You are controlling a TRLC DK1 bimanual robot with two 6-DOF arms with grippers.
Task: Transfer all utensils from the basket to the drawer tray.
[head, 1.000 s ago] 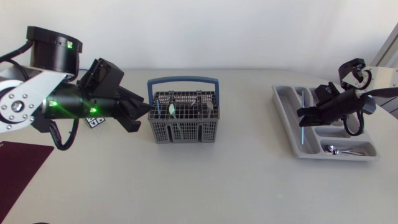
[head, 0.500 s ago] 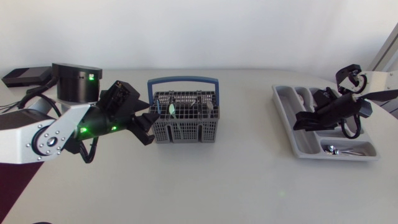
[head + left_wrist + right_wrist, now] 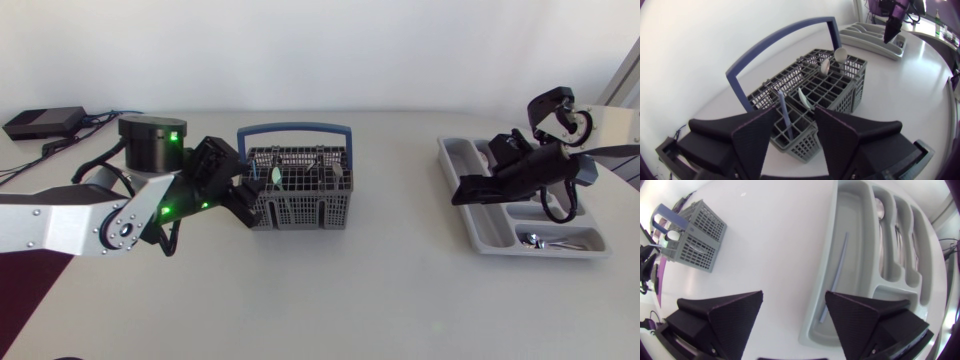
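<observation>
Open counter (image 3: 395, 215) between basket (image 3: 300, 210) and drawer tray (image 3: 450, 160): unobstructed, wide passage. The basket's blue handle (image 3: 294, 129) stands at its back, leaving entry open from above. Left claw (image 3: 245, 200) stands at the basket's near end. Right claw (image 3: 462, 192) overhangs the tray's long compartment.

Mid-grey grid lattice on the basket (image 3: 297, 200), slate blue on its handle (image 3: 294, 129). Pale blue thin utensil (image 3: 785, 117) inside, beside off-white spoon bowls (image 3: 840, 54). Light grey drawer tray (image 3: 852, 210) with a pale blue stick (image 3: 835, 275) and a shiny silver spoon (image 3: 545, 240). Matte black left gripper (image 3: 794, 120) and right gripper (image 3: 792, 300). White table (image 3: 380, 290), maroon mat (image 3: 25, 280).
</observation>
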